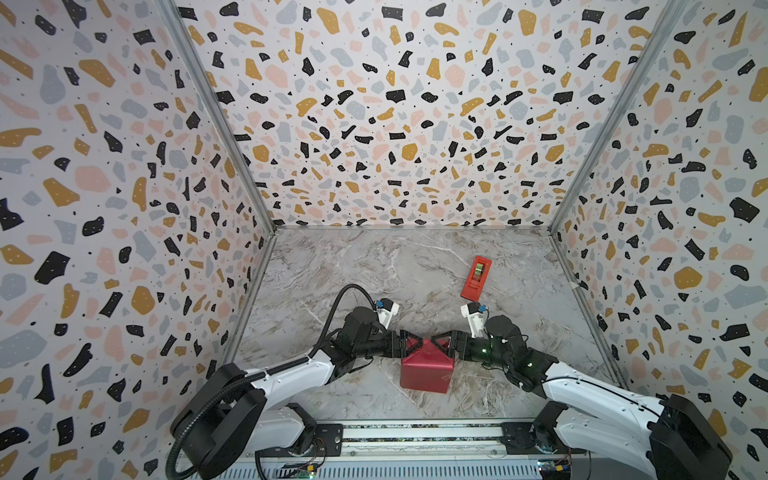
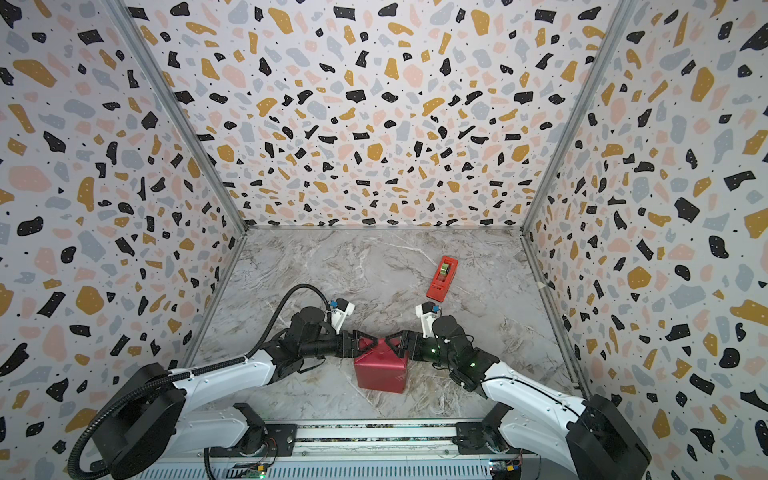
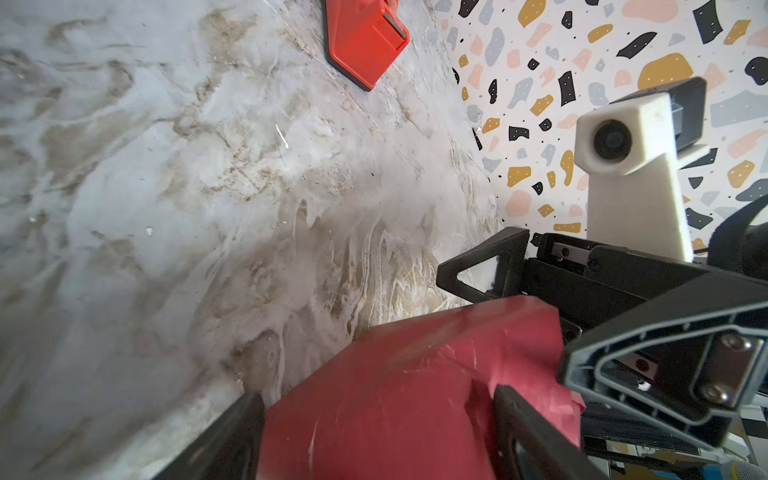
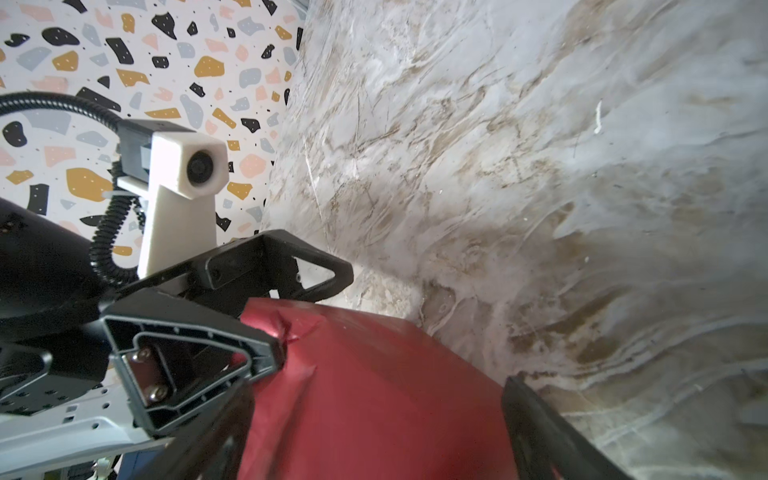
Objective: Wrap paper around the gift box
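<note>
The crimson paper (image 1: 424, 370) (image 2: 380, 372) covers a squat square block near the table's front middle. The gift box itself is hidden under it. Both grippers meet nose to nose over the block's far top edge. My left gripper (image 1: 410, 345) (image 2: 362, 343) comes in from the left and my right gripper (image 1: 440, 345) (image 2: 393, 343) from the right. In the left wrist view my left gripper (image 3: 376, 399) stands wide with the paper (image 3: 395, 386) filling the gap. In the right wrist view my right gripper (image 4: 374, 399) straddles the creased paper (image 4: 374, 374) the same way.
A narrow red-orange tape dispenser (image 1: 476, 277) (image 2: 442, 278) (image 3: 365, 41) lies on the marble tabletop (image 1: 353, 266) behind and right of the block. Terrazzo-patterned walls close off three sides. The arms' rail (image 1: 415, 432) runs along the front edge.
</note>
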Action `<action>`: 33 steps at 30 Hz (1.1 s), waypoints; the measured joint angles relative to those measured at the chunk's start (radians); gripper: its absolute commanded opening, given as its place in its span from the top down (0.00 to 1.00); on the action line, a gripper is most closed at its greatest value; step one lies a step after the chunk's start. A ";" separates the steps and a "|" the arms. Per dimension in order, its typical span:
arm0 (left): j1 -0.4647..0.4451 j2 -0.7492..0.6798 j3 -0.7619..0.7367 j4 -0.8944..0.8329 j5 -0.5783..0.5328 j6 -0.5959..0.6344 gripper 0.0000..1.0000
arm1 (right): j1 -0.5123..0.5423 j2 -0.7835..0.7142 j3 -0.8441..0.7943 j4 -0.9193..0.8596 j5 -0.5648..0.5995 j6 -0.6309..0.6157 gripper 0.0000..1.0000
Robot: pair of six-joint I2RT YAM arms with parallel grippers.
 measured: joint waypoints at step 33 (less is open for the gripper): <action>-0.021 -0.109 -0.011 -0.136 -0.017 -0.100 0.09 | 0.166 -0.036 -0.109 0.098 0.150 0.047 0.03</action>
